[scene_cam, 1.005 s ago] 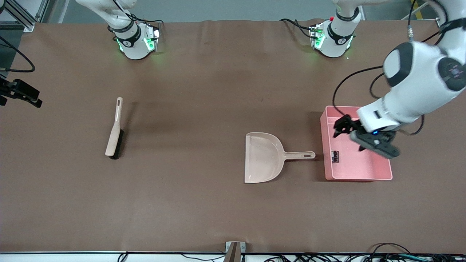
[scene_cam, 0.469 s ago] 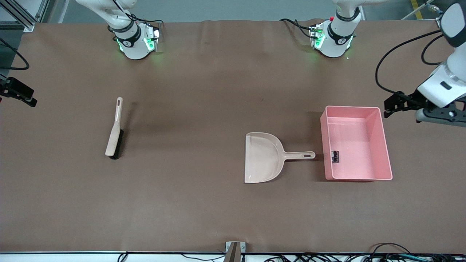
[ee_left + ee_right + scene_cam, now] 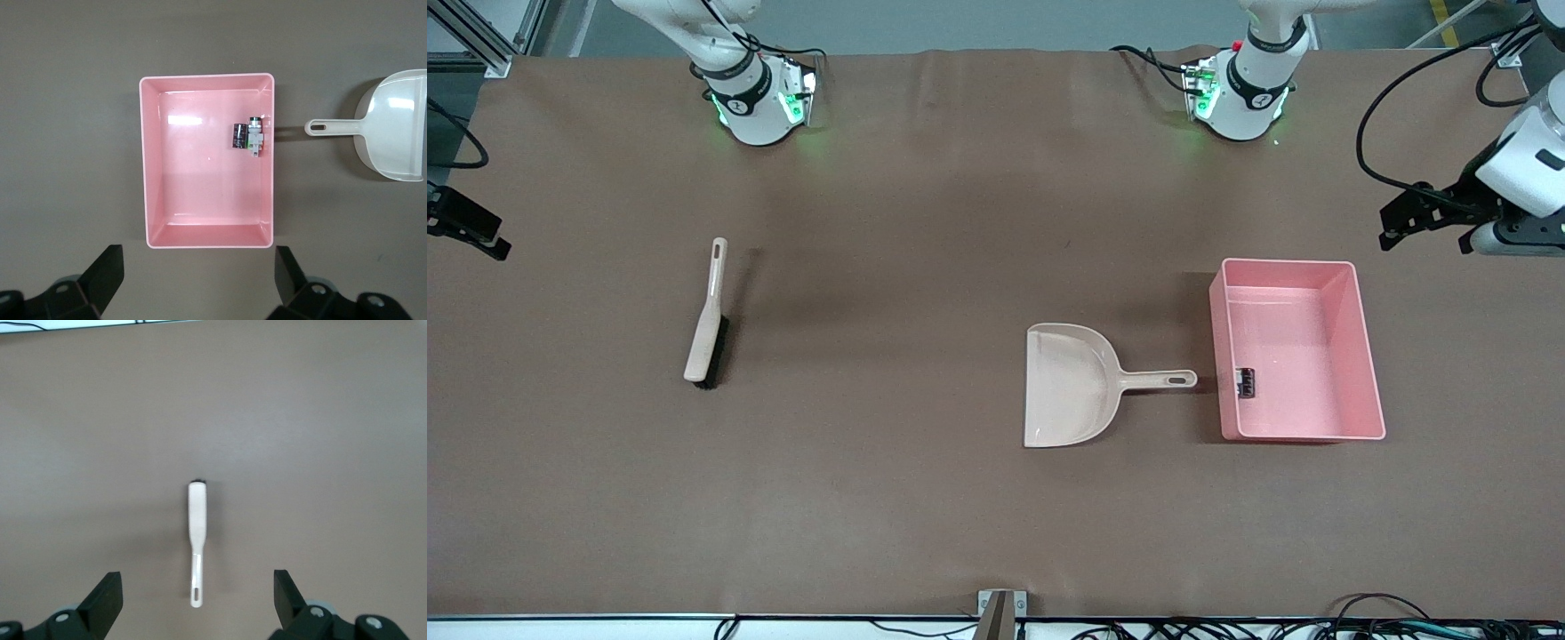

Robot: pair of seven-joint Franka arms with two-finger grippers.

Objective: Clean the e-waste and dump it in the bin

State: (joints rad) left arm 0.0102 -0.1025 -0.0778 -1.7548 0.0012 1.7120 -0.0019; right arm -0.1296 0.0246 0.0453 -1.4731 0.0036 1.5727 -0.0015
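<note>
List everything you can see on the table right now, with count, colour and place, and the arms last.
bin: one, pink, on the table toward the left arm's end.
e-waste: two small parts, one black cylinder and one pale block, lying together in the bin against the wall beside the dustpan handle.
dustpan: one, pale beige, flat on the table beside the bin, handle pointing at the bin.
brush: one, beige with black bristles, on the table toward the right arm's end.
left gripper: one, black, open, empty, in the air off the bin's corner.
right gripper: one, black, open, empty, at the right arm's end of the table.
</note>
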